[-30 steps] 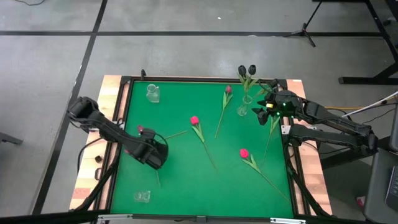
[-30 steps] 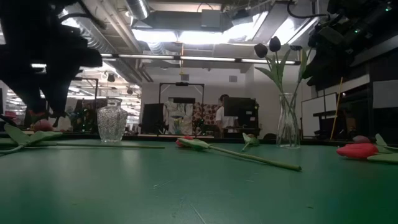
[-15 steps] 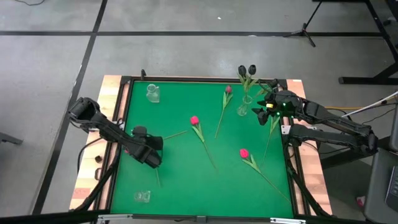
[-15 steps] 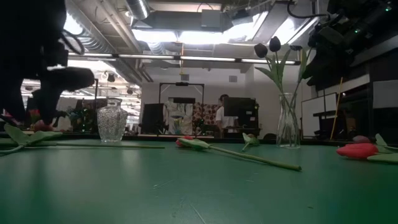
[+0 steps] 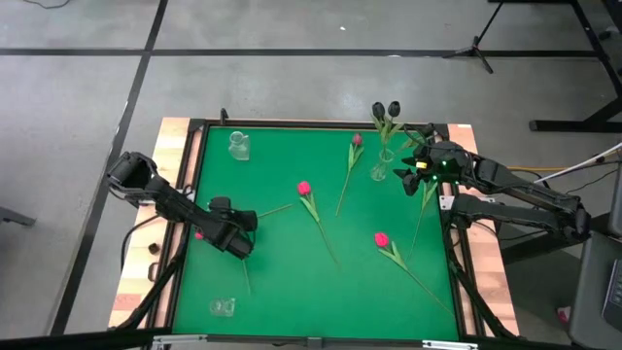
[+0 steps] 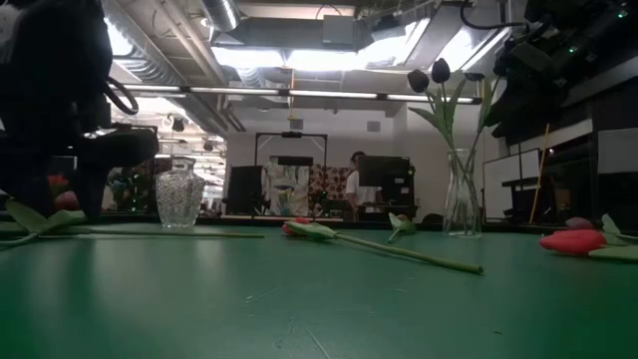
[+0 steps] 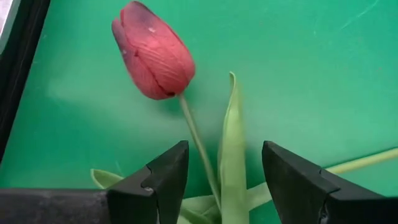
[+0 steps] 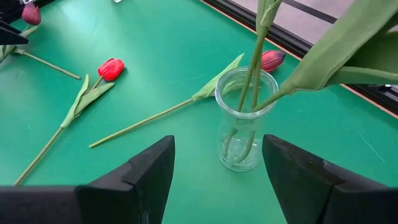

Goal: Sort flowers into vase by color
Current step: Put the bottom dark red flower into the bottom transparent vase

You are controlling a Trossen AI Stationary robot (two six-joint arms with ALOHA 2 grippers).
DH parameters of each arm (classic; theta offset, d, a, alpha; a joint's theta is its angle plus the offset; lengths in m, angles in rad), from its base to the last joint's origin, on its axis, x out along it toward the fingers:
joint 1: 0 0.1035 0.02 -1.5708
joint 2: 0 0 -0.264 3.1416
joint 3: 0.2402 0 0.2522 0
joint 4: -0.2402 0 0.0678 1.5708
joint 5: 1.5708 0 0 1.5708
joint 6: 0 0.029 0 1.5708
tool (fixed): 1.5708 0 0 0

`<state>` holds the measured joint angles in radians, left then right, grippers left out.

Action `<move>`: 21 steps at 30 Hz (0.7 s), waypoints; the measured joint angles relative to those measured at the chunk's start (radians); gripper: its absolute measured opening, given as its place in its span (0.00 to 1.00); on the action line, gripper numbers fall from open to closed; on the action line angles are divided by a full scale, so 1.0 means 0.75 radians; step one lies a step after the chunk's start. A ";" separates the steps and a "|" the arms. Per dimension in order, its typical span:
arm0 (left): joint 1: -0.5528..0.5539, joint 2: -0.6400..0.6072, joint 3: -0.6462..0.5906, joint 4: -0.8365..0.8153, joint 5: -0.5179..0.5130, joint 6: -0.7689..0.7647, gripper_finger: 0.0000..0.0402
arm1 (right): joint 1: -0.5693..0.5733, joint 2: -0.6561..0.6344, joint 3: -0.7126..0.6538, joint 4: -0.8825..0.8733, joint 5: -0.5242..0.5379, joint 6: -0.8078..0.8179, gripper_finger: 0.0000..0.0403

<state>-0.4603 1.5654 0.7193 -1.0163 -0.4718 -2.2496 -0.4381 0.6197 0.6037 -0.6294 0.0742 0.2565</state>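
Left gripper [image 7: 225, 177] is low at the left edge of the green mat [image 5: 282, 282], its fingers apart and straddling the stem and leaf of a dusky red tulip [image 7: 152, 59] that lies flat; by the left wrist view nothing is clamped yet. Right gripper [image 8: 217, 168] hangs at the far right corner with fingers spread wide and empty, just beside the tall glass vase [image 8: 244, 118].

Progress, as I read it: that tall vase [image 5: 380, 165] already holds three near-black tulips [image 5: 386, 110], heads upright above the rim. I count that colour group as started, possibly finished.

Outstanding items:
- One bright pink-red tulip [image 5: 304, 188] lies mid-mat, another [image 5: 381, 238] lies nearer the right front; both loose.
- A maroon tulip [image 5: 357, 140] lies just beside the tall vase, head towards the far edge.
- A squat glass vase [image 5: 238, 146] at the far left and a small glass vase [image 5: 224, 307] at the near left both look empty.
- A long green stem [image 5: 420, 219] runs along the right edge below the right gripper; I cannot see its head.

My judgement: well under half done; the step in hand is the left-side pick.
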 joint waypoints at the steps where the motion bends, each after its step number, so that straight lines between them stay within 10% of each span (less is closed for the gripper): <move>1: 0.000 0.000 0.000 0.002 -0.006 0.000 0.47 | 0.000 0.000 0.000 0.000 0.000 0.000 0.60; 15: 0.000 0.000 0.000 0.010 -0.062 0.047 0.03 | 0.000 0.000 0.000 0.000 0.000 0.006 0.60; 21: 0.000 0.000 0.000 0.015 -0.132 0.047 0.02 | 0.000 0.000 -0.001 0.000 -0.002 0.034 0.60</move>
<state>-0.4603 1.5654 0.7193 -1.0050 -0.5708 -2.2143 -0.4381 0.6197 0.6033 -0.6292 0.0730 0.2822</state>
